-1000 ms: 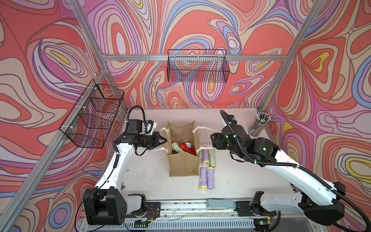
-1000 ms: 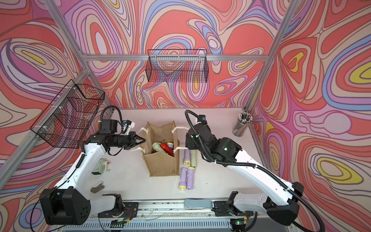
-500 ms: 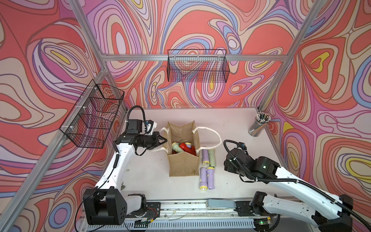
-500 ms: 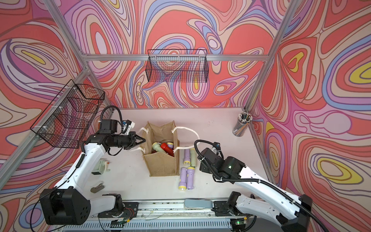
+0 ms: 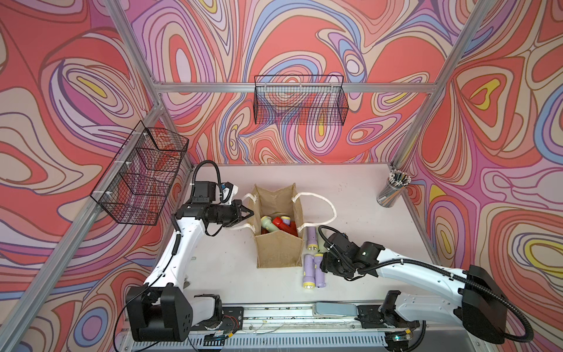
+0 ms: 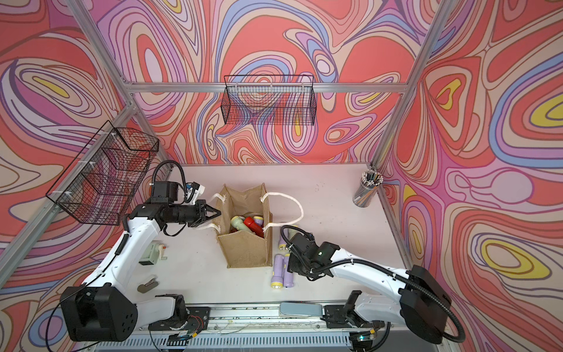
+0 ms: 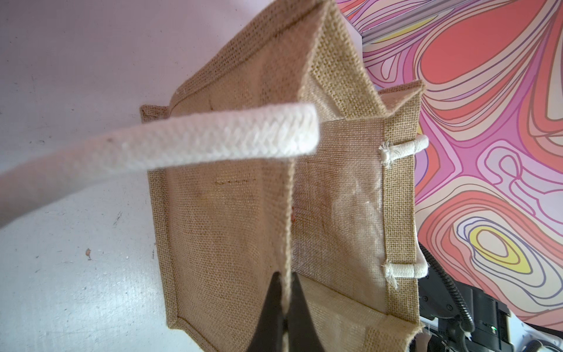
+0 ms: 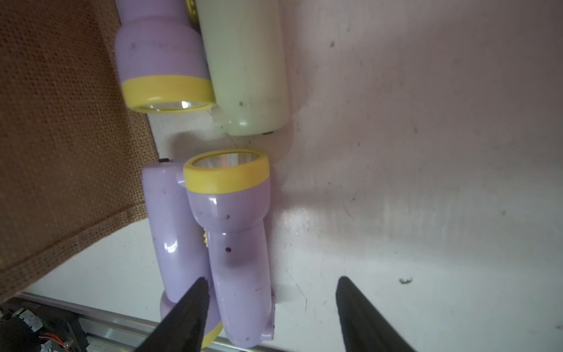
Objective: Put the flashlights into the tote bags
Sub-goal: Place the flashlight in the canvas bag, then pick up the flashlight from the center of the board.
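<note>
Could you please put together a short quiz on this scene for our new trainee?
1. How many flashlights lie on the table beside the tote bag?
2. True or false: the right pincer is shut on a flashlight.
3. What does the left pincer grip? A) a rope handle. B) the tote bag's burlap wall. C) nothing.

Key
1. Four: three lilac, one pale green.
2. False: its jaws stand apart and hold nothing.
3. B.
</note>
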Controlling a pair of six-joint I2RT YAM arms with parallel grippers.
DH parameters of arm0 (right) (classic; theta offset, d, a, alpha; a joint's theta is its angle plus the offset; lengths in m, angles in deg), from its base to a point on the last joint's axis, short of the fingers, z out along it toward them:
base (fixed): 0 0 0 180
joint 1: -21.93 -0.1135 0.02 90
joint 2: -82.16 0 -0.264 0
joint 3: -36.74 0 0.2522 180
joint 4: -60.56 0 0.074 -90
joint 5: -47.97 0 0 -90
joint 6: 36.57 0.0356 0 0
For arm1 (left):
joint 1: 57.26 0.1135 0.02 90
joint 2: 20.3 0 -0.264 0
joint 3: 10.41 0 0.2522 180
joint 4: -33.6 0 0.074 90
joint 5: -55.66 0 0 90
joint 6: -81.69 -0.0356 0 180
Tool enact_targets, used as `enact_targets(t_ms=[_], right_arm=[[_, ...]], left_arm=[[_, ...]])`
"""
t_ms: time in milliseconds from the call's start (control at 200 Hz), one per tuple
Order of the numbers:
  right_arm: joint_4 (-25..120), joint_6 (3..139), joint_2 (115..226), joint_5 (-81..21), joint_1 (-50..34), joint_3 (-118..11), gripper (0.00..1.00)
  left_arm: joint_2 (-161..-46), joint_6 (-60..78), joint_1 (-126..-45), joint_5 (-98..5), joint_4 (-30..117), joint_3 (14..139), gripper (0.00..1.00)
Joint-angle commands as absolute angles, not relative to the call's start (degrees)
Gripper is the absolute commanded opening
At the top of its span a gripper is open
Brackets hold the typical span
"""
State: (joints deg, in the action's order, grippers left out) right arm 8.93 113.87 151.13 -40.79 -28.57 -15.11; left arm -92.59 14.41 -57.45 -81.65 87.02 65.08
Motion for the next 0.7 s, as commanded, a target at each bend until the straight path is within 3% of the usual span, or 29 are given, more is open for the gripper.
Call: enact_targets(t_ms=[0, 325, 696], right_arm=[[12.6, 116.4, 151.2, -38.6, -29.8, -14.1, 0.68], [8.4, 117.8, 156.9, -41.8, -35.9, -17.2, 0.66], [4.3, 118.3, 160.4, -43.5, -36.3, -17.9, 0.61]], left_arm=[[-91.3, 13.6, -57.4, -81.5, 86.9, 65.6, 0.04], [-91.4, 13.7, -57.4, -82.1, 86.7, 65.5, 0.04], [-91.6, 13.8, -57.4, -82.3, 86.6, 65.2, 0.04]])
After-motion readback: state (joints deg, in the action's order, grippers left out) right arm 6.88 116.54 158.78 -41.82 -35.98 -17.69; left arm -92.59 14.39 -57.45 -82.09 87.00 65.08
